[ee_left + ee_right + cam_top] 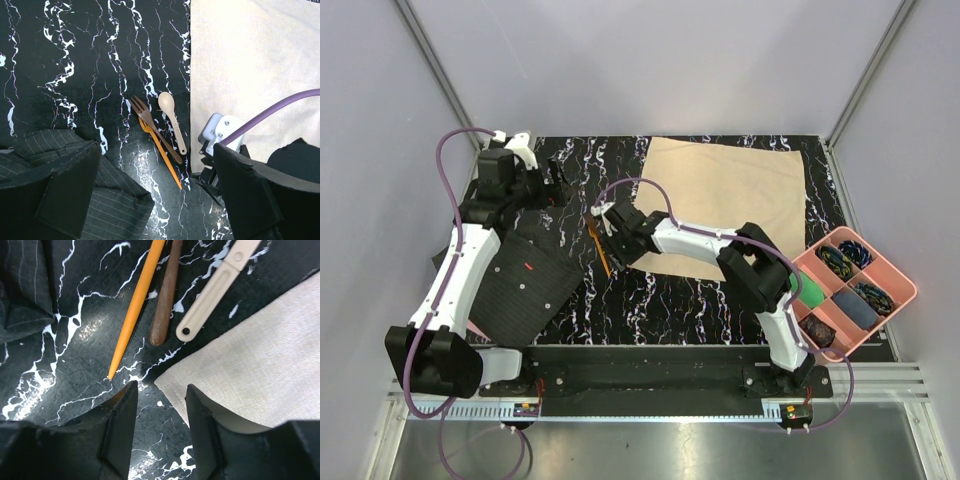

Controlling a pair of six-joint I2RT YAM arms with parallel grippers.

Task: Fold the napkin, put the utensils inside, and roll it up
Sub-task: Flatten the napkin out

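Hovering at the near corner of the napkin [250, 355], the right claw [161, 390] is standing part-spread, pinching nothing. With the utensils [165, 295] lying just beside that flat cloth on the table [75, 370], it is needing to bite cloth only.

Utensils [165, 295], upper ends off-frame
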